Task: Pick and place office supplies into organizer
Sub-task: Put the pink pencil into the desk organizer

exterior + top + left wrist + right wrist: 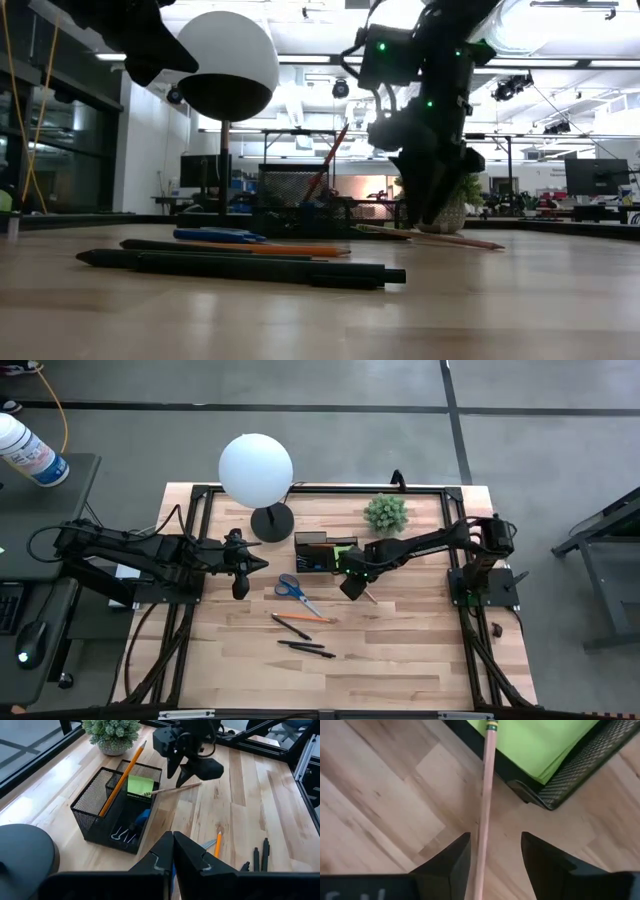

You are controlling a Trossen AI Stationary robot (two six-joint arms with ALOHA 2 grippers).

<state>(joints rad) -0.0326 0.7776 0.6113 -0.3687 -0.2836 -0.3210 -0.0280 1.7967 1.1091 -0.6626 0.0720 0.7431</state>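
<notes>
Between my right claw's [492,865] spread fingers runs a pale wooden pencil [485,805], its eraser end propped on the rim of the black mesh organizer [90,802] right by the lime-green sticky pad [140,785], the rest slanting down to the table [400,650]. Fingers are wide apart and not pinching it, so it's just leaning there. Another orange pencil [120,777] stands tilted in the tall compartment, and some clips [122,836] plus something blue sit in the low tray.

My guess on handling: the pencil is light, stiff and smooth-sided, so it'll roll or pivot if I nudge it. I'd take it near the middle, across the shaft, and squeeze gently.

Still on the table near the front: blue-handled scissors [290,588], an orange pencil [300,618] and black pens [305,648].

My left claw [172,851] is closed on nothing, hanging over the table beside the lamp [257,465]. A small potted plant [385,513] sits behind the organizer.

No brand names or writing I can read on any of it.
</notes>
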